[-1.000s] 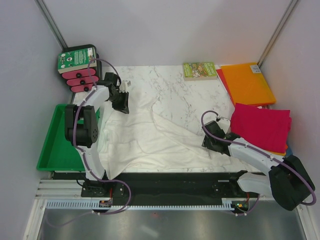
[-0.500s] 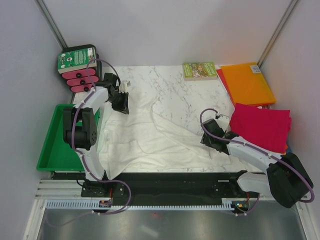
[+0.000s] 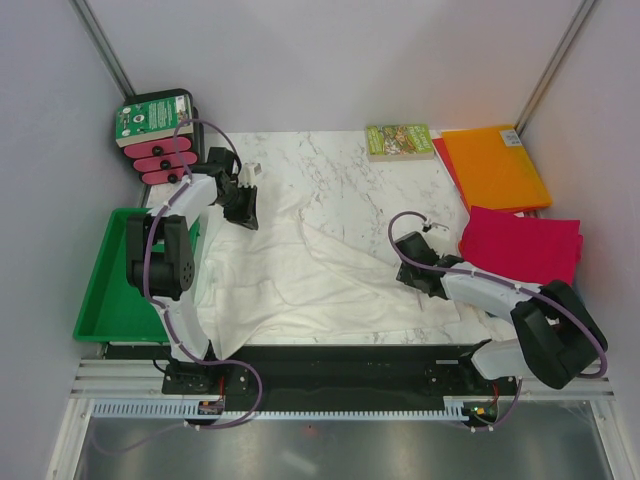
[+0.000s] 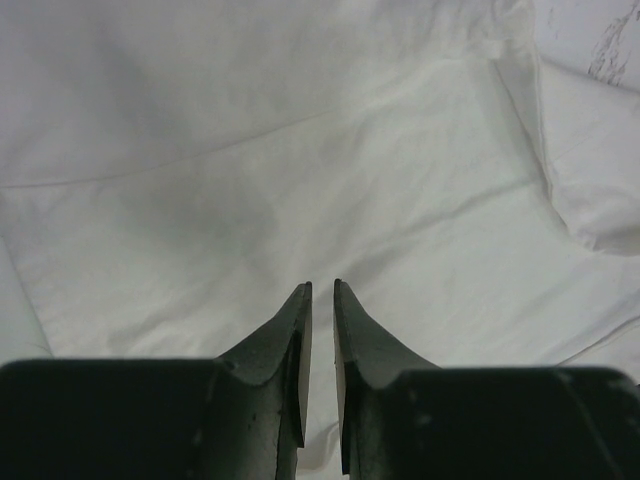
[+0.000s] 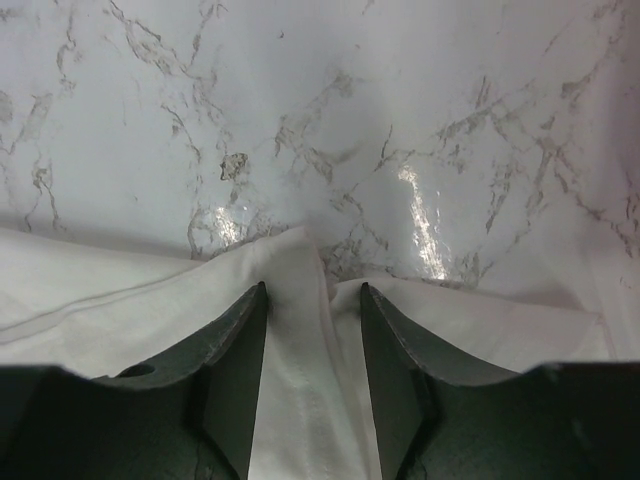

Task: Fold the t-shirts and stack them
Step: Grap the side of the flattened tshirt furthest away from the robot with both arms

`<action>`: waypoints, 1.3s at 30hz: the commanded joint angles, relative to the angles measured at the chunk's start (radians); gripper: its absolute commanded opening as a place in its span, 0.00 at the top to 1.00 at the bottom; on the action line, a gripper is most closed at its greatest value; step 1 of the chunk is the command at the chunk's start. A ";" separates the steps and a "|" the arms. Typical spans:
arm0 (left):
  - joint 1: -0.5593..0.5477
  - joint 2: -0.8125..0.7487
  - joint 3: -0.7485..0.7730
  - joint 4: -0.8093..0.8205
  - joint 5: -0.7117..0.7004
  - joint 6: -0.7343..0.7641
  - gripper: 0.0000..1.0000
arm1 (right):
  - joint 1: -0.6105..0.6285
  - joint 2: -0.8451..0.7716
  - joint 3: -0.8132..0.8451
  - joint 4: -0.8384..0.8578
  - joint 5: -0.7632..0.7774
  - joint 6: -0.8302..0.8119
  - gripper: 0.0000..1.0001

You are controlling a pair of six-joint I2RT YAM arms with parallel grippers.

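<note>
— What's the surface?

— A marble table (image 3: 350, 170), seen from above. The white t-shirt (image 3: 300, 280) sprawls between the two sets of jaws. The left gripper (image 3: 243, 205) is at its far corner and the right gripper (image 3: 408, 272) at its side edge. The magenta t-shirt (image 3: 520, 250) lies just outboard of the right jaws, the orange t-shirt (image 3: 495, 165) beyond it.

— Left wrist?

— Jaws nearly together, only a slit, empty above white cloth that spreads ahead of the tips.

— Right wrist?

— Jaws about half apart, astride a raised fold of that shirt, not clamped. Bare marble lies ahead.
</note>
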 commanded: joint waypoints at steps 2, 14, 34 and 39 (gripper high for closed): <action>0.003 -0.024 -0.005 0.017 0.021 0.018 0.79 | 0.003 -0.044 0.036 -0.003 0.014 -0.001 0.49; 0.001 -0.016 -0.011 0.017 0.028 0.006 0.79 | -0.005 -0.058 0.102 -0.059 0.090 -0.045 0.47; 0.003 -0.018 -0.019 0.017 0.021 0.012 0.79 | -0.035 0.104 0.086 0.060 0.024 -0.047 0.50; 0.001 -0.016 -0.019 0.017 0.024 0.012 0.79 | -0.040 0.109 0.055 0.084 0.007 -0.041 0.60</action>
